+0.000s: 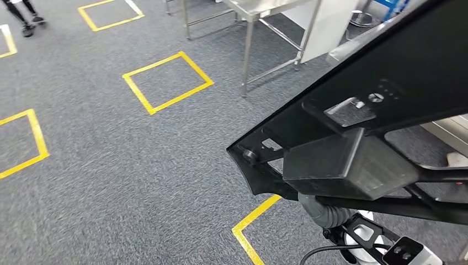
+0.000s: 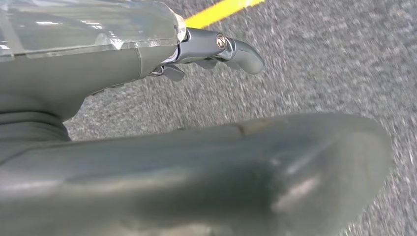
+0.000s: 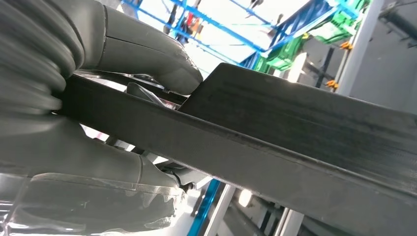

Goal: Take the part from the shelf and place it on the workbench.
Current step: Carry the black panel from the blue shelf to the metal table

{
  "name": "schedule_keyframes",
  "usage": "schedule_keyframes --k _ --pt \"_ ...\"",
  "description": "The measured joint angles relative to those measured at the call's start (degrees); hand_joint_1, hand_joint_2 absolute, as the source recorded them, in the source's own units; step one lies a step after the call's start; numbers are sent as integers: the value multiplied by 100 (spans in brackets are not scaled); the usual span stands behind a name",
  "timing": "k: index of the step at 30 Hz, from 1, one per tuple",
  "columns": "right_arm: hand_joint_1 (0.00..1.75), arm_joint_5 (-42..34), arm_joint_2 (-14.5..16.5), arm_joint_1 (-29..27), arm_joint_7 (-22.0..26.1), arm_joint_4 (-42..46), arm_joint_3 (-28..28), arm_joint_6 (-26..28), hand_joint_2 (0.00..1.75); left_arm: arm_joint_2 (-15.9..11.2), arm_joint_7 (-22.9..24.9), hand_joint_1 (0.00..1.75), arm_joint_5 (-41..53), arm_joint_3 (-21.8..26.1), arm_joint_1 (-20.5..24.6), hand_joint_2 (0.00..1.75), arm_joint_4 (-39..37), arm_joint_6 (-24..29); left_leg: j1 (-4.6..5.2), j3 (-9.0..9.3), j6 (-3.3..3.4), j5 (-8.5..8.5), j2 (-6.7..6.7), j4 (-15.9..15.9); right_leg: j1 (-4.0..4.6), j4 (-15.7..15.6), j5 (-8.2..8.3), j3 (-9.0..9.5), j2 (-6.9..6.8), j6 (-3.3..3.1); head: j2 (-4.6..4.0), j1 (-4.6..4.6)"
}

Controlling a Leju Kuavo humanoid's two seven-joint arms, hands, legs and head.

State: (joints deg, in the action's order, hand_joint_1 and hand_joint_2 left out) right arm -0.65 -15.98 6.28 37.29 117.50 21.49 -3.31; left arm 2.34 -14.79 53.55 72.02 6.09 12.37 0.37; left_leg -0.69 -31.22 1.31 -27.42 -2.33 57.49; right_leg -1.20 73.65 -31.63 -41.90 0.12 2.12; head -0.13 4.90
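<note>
Part (image 1: pixel 386 72): large black flat panel, cut-outs | right robot hand (image 3: pixel 113 98) grips it | left robot hand (image 2: pixel 211 49) released

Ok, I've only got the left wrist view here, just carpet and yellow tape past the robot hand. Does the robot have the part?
Observer: Yes. In the right wrist view the right robot hand grips the black part.
Operator: Any workbench in sight?
Observer: The head view shows a steel table ahead, beyond a yellow taped square on the carpet.
Operator: Anyone nearby?
Observer: A person's feet show at the far left of the head view.
</note>
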Motion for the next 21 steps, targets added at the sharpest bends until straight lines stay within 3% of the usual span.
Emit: schedule_keyframes --k 1,3,5,7,8,10,12,13,14,15,16,18,20,21 --pt "175 42 0 -26 0 2 8 -2 175 4 1 0 -1 0 1 0 0 -2 6 17 -7 -13 -60 1 0 -322 194 168 -44 -15 0 0" --pt "175 178 0 -111 0 38 37 -6 175 21 1 0 -13 4 1 0 0 -4 27 63 -42 -50 -162 4 48 -1151 501 604 -293 -80 0 0" --pt "175 326 0 -216 0 128 109 0 175 40 7 0 -45 21 -12 0 0 -3 49 93 -100 -84 -256 2 109 -1530 564 792 -440 -154 0 1" --pt "175 418 -1 -299 0 231 230 63 175 63 8 0 -78 50 -19 0 0 -9 61 129 -163 -108 -379 -16 125 -1548 565 779 -315 -209 0 1" --pt "175 435 -2 -316 0 268 295 130 175 72 -2 0 -89 62 -14 0 0 -21 53 150 -193 -140 -379 -1 112 -1580 581 793 -246 -236 0 1" --pt "175 375 -5 -245 0 299 417 289 175 84 -34 0 -90 83 -8 0 -1 -72 35 52 -242 -365 -165 310 74 -1649 618 830 -111 -297 0 2" --pt "175 219 -7 -89 0 269 508 396 175 89 -63 0 -79 100 -22 0 -2 -127 16 -297 -269 -745 114 1061 62 -1667 636 831 29 -335 0 2" --pt "175 132 -7 -18 0 234 537 422 175 90 -74 0 -70 105 -33 0 -2 -147 13 -483 -280 -875 162 1426 65 -1665 639 824 106 -342 0 2" --pt "175 43 -7 45 0 185 561 439 175 90 -85 0 -63 108 -44 0 -2 -161 13 -601 -286 -897 182 1630 68 -1660 642 821 186 -344 0 2" --pt "175 -40 -7 104 0 127 584 451 175 89 -92 0 -53 109 -49 0 -2 -172 11 -616 -287 -796 190 1607 69 -1651 644 820 270 -342 0 2" --pt "175 -114 -7 162 0 68 608 464 175 88 -98 0 -44 109 -49 0 -2 -177 7 -524 -282 -593 208 1356 68 -1639 644 822 351 -334 0 2" --pt "175 -229 -7 268 0 -38 668 493 175 83 -102 0 -35 110 -41 0 -2 -178 -15 -193 -255 -170 452 543 70 -1595 635 805 493 -298 0 2" --pt "175 -292 -7 349 0 -131 727 506 175 79 -97 0 -51 116 -43 0 -2 -167 -27 -20 -212 -29 700 92 57 -1558 642 751 616 -228 0 1" --pt "175 -314 -7 386 0 -179 759 500 175 78 -92 0 -65 120 -45 0 -2 -157 -20 -11 -184 -46 724 55 49 -1554 657 721 681 -185 0 1"
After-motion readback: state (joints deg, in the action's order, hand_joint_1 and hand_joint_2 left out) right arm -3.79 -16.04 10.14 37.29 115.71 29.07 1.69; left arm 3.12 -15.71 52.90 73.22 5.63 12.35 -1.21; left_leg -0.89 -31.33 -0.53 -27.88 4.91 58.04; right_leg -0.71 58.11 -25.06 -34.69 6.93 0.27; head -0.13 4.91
